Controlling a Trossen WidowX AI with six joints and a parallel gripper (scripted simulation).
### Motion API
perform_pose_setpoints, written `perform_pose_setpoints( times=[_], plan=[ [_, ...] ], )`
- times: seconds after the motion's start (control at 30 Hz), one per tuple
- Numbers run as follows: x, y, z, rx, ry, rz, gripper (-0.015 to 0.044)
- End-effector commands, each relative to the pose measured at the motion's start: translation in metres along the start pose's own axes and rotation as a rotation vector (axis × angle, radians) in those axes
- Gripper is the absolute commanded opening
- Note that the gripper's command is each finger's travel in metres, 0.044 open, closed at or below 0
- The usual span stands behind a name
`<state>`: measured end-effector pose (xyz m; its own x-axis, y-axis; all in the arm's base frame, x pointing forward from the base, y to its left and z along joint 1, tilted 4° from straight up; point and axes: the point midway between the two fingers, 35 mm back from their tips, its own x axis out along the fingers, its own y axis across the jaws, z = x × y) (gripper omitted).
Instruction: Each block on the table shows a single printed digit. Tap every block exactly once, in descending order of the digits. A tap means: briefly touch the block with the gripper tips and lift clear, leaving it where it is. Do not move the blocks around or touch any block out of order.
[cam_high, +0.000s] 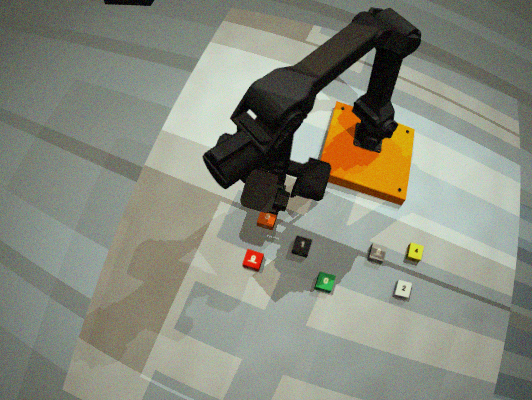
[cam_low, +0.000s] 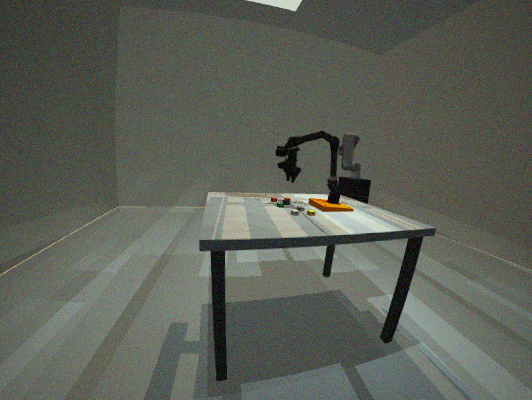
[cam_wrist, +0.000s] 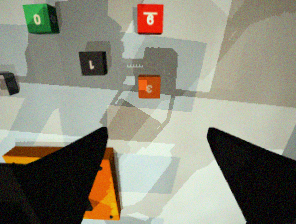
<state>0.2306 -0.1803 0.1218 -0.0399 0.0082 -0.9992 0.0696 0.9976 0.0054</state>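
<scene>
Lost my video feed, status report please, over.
End effector open, empty, high above the table. Small red cube block marked 8 or 9, untouched. Small orange cube block, digit 3, sits nearer; keep off it.

The arm (cam_high: 320, 60) and its gripper (cam_wrist: 155, 165) are looking like matt black plastic, with no shine. The blocks, such as the red block (cam_high: 253, 259) and the green block (cam_high: 325, 281), are showing smooth, flat-coloured faces. The orange base plate (cam_high: 380, 170) is appearing smooth and slightly glossy. The table top (cam_low: 240, 225) is looking matt and patchy.
</scene>
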Motion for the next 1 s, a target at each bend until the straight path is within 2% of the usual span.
perform_pose_setpoints(
  times=[0.0,0.27,0.5,0.97],
  plan=[
    [0.0,0.001,0.0,-0.006,-0.001,0.007,0.04],
    [0.0,0.003,0.002,-0.006,-0.001,0.007,0.04],
    [-0.001,0.08,0.041,-0.006,-0.005,0.015,0.04],
    [-0.001,0.082,0.042,-0.006,-0.005,0.015,0.04]
  ],
)
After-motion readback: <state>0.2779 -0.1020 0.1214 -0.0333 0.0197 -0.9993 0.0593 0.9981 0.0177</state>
